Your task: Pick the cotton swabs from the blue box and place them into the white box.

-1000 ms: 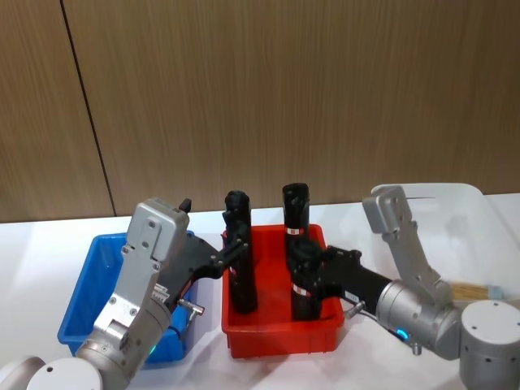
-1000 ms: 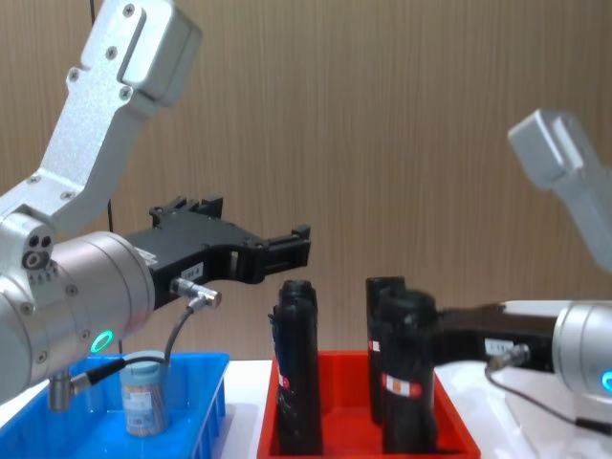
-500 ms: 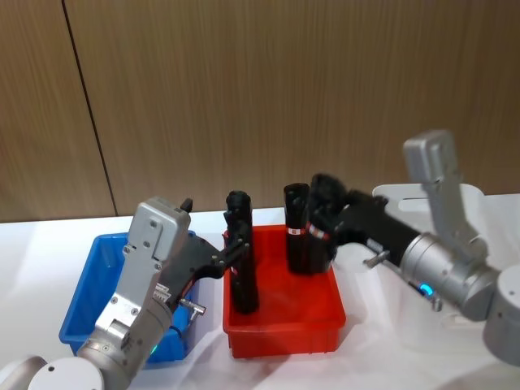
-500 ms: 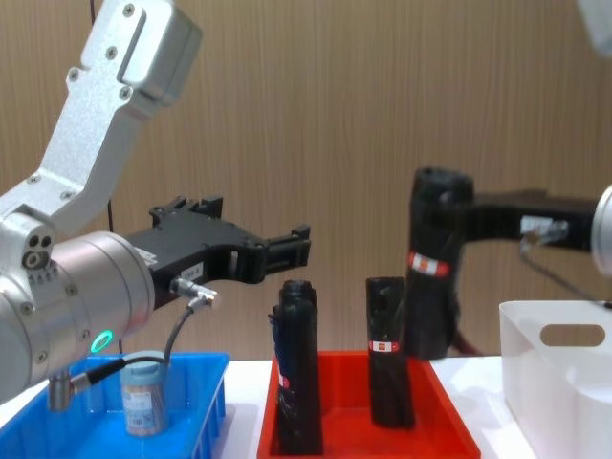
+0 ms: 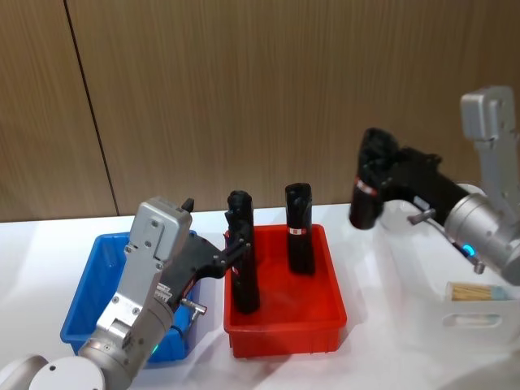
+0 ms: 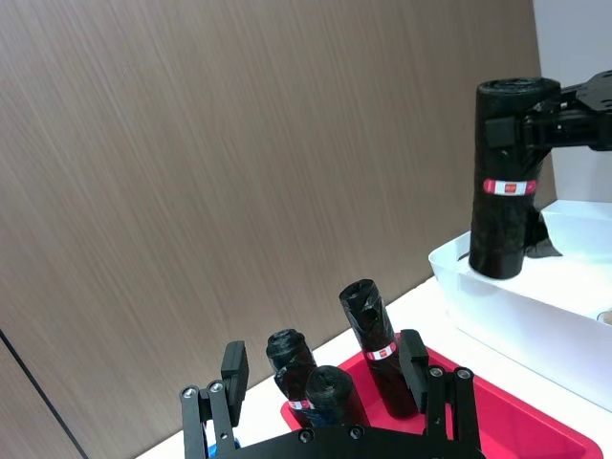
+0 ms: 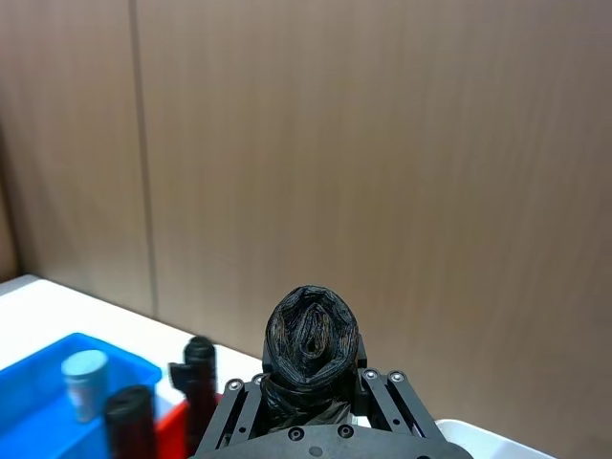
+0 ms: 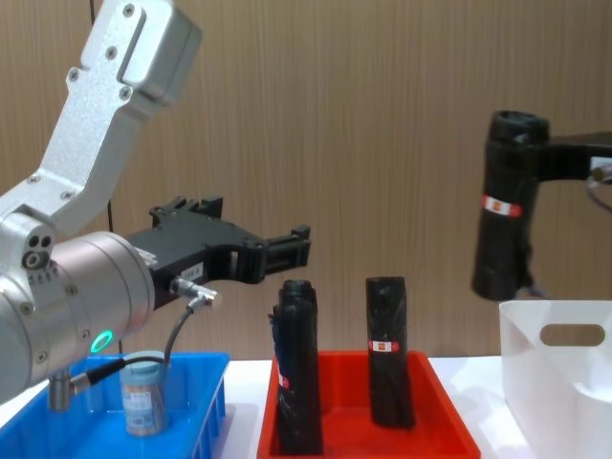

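One tub of cotton swabs [image 8: 143,394] with a grey-blue lid stands in the blue box [image 8: 206,387], also seen in the right wrist view as cotton swabs [image 7: 84,371] in the blue box [image 7: 38,397]. My left gripper [image 8: 292,247] hangs open above the blue box's right side, nothing in it. My right gripper [image 5: 383,175] is shut on a black wrapped roll [image 5: 363,203], held high over the near-left rim of the white box [image 8: 559,382]. Another tub of cotton swabs [image 5: 471,291] lies inside the white box [image 5: 479,341].
A red tray [image 5: 284,325] between the two boxes holds three upright black rolls [image 5: 241,268] [image 5: 299,227]. A wood-panel wall stands close behind the table. The left arm's grey housing [image 8: 115,67] rises tall at the left.
My right gripper lifted a black roll out of the red tray and carried it up and right, to above the white box's edge. The left arm stayed still.
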### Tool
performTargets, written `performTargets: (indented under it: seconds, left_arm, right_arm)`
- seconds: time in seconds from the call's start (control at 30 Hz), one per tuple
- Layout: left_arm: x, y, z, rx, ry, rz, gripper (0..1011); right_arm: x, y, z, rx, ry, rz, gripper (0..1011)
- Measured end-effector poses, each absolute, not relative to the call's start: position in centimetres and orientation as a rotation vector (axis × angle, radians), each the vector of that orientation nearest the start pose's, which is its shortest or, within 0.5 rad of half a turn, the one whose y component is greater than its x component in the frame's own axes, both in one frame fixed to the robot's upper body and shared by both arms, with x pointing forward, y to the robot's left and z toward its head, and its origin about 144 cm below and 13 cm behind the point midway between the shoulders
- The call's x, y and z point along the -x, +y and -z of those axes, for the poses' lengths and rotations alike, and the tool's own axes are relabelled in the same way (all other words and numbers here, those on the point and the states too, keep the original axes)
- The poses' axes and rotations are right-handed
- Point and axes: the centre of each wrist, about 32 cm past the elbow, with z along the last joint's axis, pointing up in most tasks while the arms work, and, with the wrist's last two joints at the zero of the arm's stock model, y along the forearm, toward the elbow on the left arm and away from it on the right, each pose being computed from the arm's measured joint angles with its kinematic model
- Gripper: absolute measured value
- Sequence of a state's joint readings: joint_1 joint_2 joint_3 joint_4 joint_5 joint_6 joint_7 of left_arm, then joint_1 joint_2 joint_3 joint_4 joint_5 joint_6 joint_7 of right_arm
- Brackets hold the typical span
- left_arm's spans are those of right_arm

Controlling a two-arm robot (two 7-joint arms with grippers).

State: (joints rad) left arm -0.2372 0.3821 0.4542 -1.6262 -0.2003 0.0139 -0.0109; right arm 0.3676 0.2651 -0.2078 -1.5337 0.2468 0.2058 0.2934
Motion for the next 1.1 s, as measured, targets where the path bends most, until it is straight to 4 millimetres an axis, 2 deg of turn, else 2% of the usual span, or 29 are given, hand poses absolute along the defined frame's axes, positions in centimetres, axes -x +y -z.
performTargets:
  seconds: [0.4,0.73,1.1]
  left_arm:
    - [-49.2,19.8,-120.4,-0.061,-0.268,-1.124,1003]
    - [-49.2,19.8,-120.4,-0.061,-0.268,-1.124,1003]
    - [-49.2,19.8,-120.4,-0.061,-0.268,-1.124,1003]
  right_arm:
    - [-56.5,-27.3,-125.1,0.076,-0.118,1.222,365]
    - [-58.3,-29.1,-122.9,0.118,-0.1,1.304,365]
    - [-59.7,-30.2,-119.9,0.139,-0.028,1.356,365]
